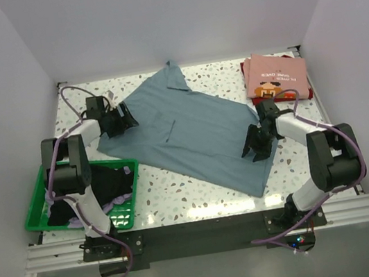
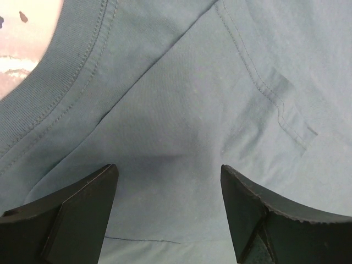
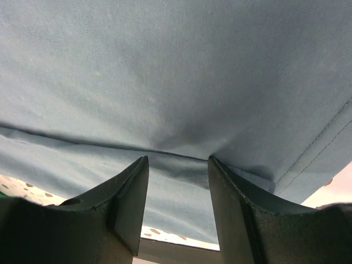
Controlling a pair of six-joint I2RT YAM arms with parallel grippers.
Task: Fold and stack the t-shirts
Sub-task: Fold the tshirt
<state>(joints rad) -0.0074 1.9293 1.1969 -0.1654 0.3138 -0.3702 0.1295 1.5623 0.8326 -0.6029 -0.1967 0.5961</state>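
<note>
A dusty grey-blue t-shirt (image 1: 190,127) lies spread out slantwise across the middle of the table. My left gripper (image 1: 125,117) is at its left edge near the collar (image 2: 60,66). In the left wrist view that gripper (image 2: 168,184) stands wide open just over the cloth (image 2: 181,110), holding nothing. My right gripper (image 1: 255,147) is at the shirt's right edge. In the right wrist view it (image 3: 177,160) is part open, its tips against a fold of the blue cloth (image 3: 176,82), with a gap still between the jaws. A folded pink t-shirt (image 1: 274,76) with a small print lies on a dark red one (image 1: 244,69) at the back right.
A green mesh basket (image 1: 37,204) stands at the front left beside the left arm, with a black t-shirt (image 1: 107,182) and a lavender one (image 1: 114,204) in it. White walls close in the table on three sides.
</note>
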